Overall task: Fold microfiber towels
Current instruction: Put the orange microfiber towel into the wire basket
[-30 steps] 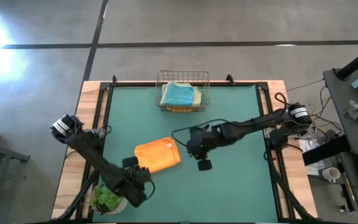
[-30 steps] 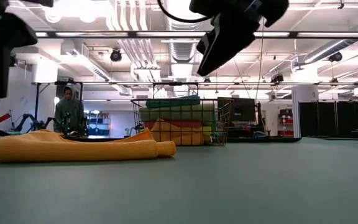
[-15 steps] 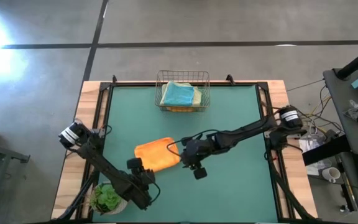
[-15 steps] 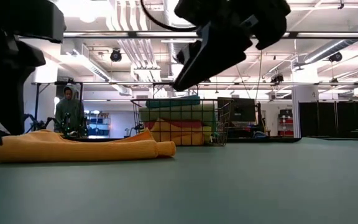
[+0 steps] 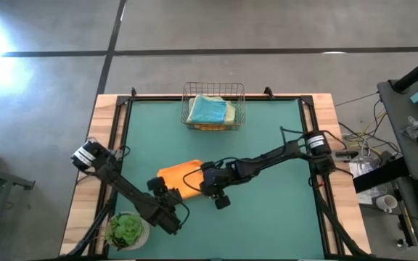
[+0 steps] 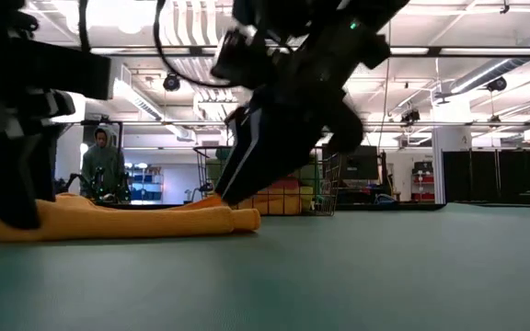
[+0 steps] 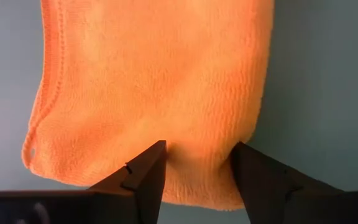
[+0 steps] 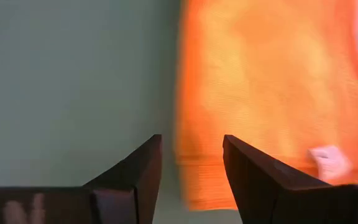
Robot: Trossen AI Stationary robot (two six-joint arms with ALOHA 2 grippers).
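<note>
An orange microfiber towel (image 5: 181, 176) lies folded flat on the dark-green mat; it also shows in the low view (image 6: 118, 221). My left gripper (image 5: 163, 191) is open and down at the towel's near left edge, with the cloth (image 7: 154, 74) between its fingers. My right gripper (image 5: 204, 185) is open and low at the towel's right edge (image 8: 185, 124), one finger over the cloth and one over the mat. Teal, yellow and orange towels lie in the wire basket (image 5: 189, 93). My left gripper comes from above with open fingers, one on either side of a strip of the towel's near edge (image 7: 197, 180); the fingertips (image 7: 156, 155) seem to rest on the top layer. The towel lies flat on the mat. My right gripper: I cannot tell whether it touches the towel.
The wire basket (image 6: 265, 179) stands at the mat's far edge, in the middle. A green potted plant stands at the table's near left corner, beside my left arm. A person (image 6: 102, 161) stands in the room beyond the table.
My left gripper has gone toward the far edge and down onto the towel's near left edge. My right gripper has gone toward the table's left and down to the towel's right edge. The towel has stayed where it was.
</note>
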